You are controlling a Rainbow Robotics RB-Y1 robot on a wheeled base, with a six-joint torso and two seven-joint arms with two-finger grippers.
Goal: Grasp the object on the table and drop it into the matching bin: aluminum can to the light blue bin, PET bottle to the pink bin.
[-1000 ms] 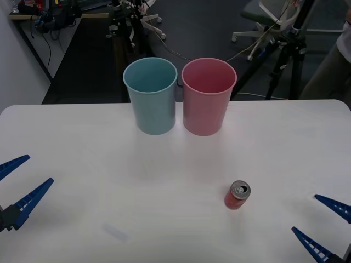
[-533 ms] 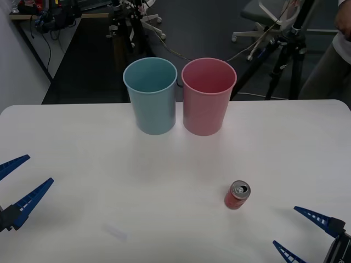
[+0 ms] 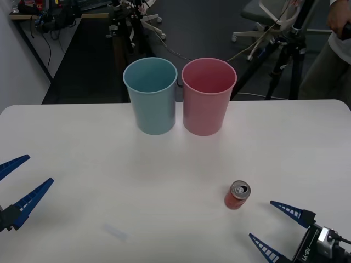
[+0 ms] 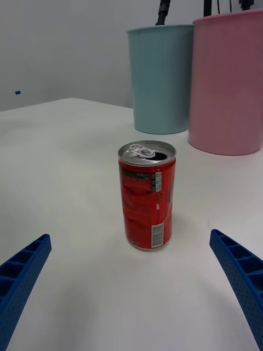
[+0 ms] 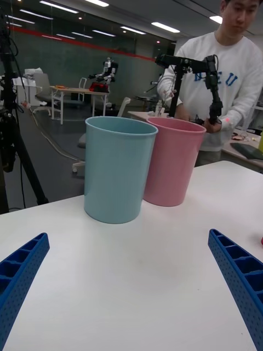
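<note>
A small red aluminum can (image 3: 237,195) (image 4: 147,196) with a silver top stands upright on the white table (image 3: 109,164), front right of centre. My right gripper (image 3: 276,226) (image 4: 131,285) is open just in front of and right of it, its blue fingers (image 4: 241,274) spread toward the can without touching it. The light blue bin (image 3: 151,95) (image 4: 160,79) (image 5: 118,167) and the pink bin (image 3: 208,95) (image 4: 227,82) (image 5: 171,160) stand side by side at the table's far edge. My left gripper (image 3: 16,183) (image 5: 131,290) is open and idle at the left edge.
A faint smudge (image 3: 116,232) marks the tabletop near the front. Beyond the far edge are a tripod (image 3: 285,49), cables and an office chair (image 3: 269,16). A wide stretch of bare table lies between the can and the bins.
My right gripper has moved left and forward toward the can, closing the gap to it. The can, both bins and the left gripper have stayed put.
</note>
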